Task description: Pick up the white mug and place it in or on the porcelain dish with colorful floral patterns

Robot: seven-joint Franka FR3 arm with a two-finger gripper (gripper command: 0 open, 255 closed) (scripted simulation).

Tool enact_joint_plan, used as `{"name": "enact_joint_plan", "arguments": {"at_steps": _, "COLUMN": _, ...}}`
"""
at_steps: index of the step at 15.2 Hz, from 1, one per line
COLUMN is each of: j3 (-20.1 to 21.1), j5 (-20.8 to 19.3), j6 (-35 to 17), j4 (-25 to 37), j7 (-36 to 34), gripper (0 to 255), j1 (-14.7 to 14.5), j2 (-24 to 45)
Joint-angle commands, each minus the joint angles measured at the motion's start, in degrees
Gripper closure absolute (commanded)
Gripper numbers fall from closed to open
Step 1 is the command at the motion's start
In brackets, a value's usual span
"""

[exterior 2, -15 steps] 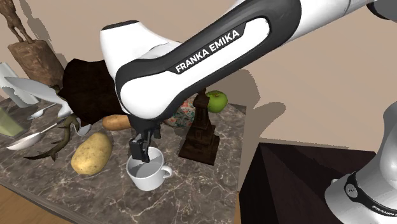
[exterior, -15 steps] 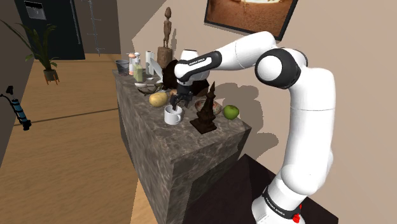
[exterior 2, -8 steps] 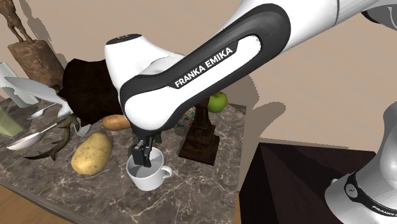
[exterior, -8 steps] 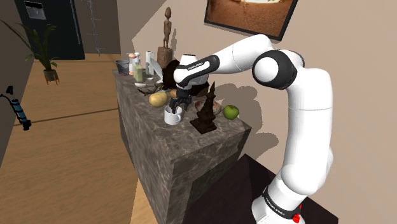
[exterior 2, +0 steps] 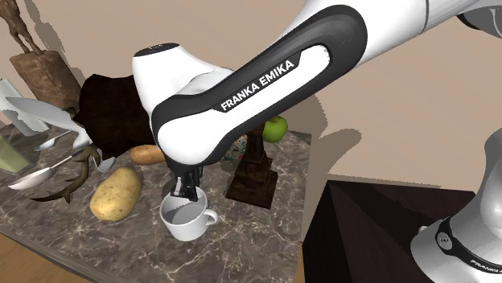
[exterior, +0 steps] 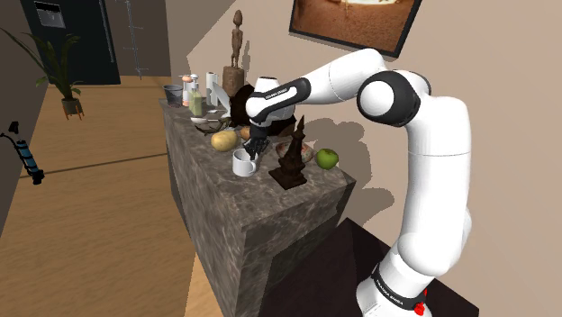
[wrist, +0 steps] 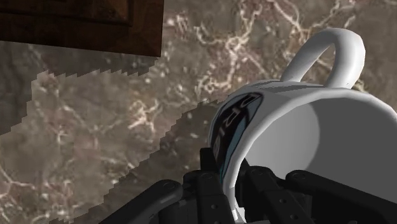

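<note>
The white mug (exterior 2: 187,221) stands upright on the marble counter (exterior 2: 265,233), its handle pointing toward the second exterior view's right. My gripper (exterior 2: 187,191) comes down onto its far rim and is shut on the mug wall, one finger inside and one outside. In the wrist view the fingers (wrist: 210,175) clasp the rim of the mug (wrist: 305,127) right at the gripper (wrist: 232,181). In the shoulder view the gripper (exterior: 255,153) meets the mug (exterior: 242,164) near the counter's front. The floral dish (exterior 2: 238,148) lies behind, mostly hidden by my arm and a dark statuette.
A potato (exterior 2: 117,193) lies beside the mug, a dark statuette (exterior 2: 253,173) stands on its other side, and a green apple (exterior 2: 275,127) sits behind. Spoons, bottles and a wooden figure (exterior: 237,45) crowd the counter's far end. The counter edge (exterior: 236,216) drops off in front.
The fingers stood open around the mug's rim and have now closed on it. The hand dropped slightly a second ago; the mug has not moved.
</note>
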State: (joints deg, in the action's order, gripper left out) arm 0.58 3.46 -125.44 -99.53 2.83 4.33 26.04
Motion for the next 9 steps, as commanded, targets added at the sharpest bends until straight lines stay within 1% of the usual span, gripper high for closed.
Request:
{"name": "enact_joint_plan", "arguments": {"at_steps": 1, "j3": 0.0, "j5": 0.0, "j6": 0.0, "j4": 0.0, "j7": 0.0, "gripper": 255, "j1": 0.0, "j2": 0.0}}
{"name": "enact_joint_plan", "arguments": {"at_steps": 6, "j3": 0.0, "j5": 0.0, "j6": 0.0, "j4": 0.01, "j7": 0.0, "gripper": 255, "j1": 0.0, "j2": 0.01}}
{"name": "enact_joint_plan", "arguments": {"at_steps": 9, "j3": -0.02, "j5": -0.05, "j6": 1.84, "j4": 0.72, "j7": -0.11, "gripper": 255, "j1": 0.0, "j2": -1.13}}
